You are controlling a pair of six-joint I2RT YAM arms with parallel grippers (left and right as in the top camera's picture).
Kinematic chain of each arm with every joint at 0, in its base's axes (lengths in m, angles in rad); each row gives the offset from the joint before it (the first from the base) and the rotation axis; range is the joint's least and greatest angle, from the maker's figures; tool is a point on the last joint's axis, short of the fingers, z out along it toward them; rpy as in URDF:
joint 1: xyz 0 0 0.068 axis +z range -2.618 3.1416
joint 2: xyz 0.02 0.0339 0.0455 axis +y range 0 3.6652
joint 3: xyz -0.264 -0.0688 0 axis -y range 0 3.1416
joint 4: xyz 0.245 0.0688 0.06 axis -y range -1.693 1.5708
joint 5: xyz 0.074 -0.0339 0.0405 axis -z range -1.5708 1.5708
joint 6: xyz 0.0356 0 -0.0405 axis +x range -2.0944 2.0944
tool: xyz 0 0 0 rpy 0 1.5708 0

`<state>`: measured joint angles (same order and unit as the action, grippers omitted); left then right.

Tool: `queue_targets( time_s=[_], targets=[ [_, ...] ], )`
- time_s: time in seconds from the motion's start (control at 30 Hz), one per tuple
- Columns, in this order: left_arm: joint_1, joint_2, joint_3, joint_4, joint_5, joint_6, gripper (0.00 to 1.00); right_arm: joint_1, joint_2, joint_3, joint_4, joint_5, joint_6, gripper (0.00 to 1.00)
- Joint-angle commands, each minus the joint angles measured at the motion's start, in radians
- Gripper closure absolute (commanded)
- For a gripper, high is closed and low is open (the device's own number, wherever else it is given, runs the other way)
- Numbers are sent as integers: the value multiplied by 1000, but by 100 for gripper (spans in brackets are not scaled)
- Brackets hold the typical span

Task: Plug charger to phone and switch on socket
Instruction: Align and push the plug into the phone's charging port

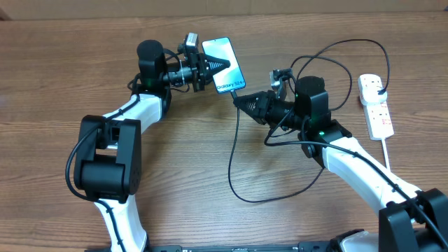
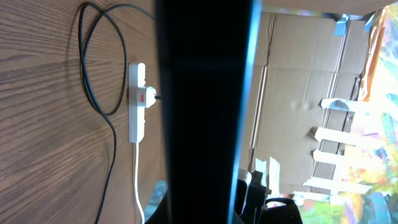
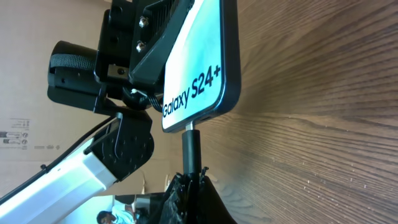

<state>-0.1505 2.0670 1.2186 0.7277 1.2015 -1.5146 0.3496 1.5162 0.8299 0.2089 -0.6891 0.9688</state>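
Teal-screened slim phone (image 3: 199,56), "Galaxy S24+", sat clamped in left claw (image 1: 218,65); right claw (image 1: 240,101) gripped thin black charger (image 3: 190,149) tip; wood-grain desk (image 1: 182,164), cardboard wall (image 2: 298,74).

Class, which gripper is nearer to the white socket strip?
Right. The right gripper is mid-table, apart from the socket; the left gripper, clamping the phone, is farther away.

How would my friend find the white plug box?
Start at the wooden table and go to its right side, past the right arm. The socket lies there, a long white strip. Only it has small red switches.
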Motion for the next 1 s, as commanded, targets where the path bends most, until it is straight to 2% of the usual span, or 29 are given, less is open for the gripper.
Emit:
queue_targets(
  time_s=[0.0,0.33,0.97],
  targets=[
    [-21,-1,26,10,68,27,96,-5,0,7,15,84,4,96],
    [-20,-1,26,10,166,99,96,-5,0,7,15,87,3,96],
    [-56,-1,26,10,302,154,96,-5,0,7,26,128,0,96]
  ],
)
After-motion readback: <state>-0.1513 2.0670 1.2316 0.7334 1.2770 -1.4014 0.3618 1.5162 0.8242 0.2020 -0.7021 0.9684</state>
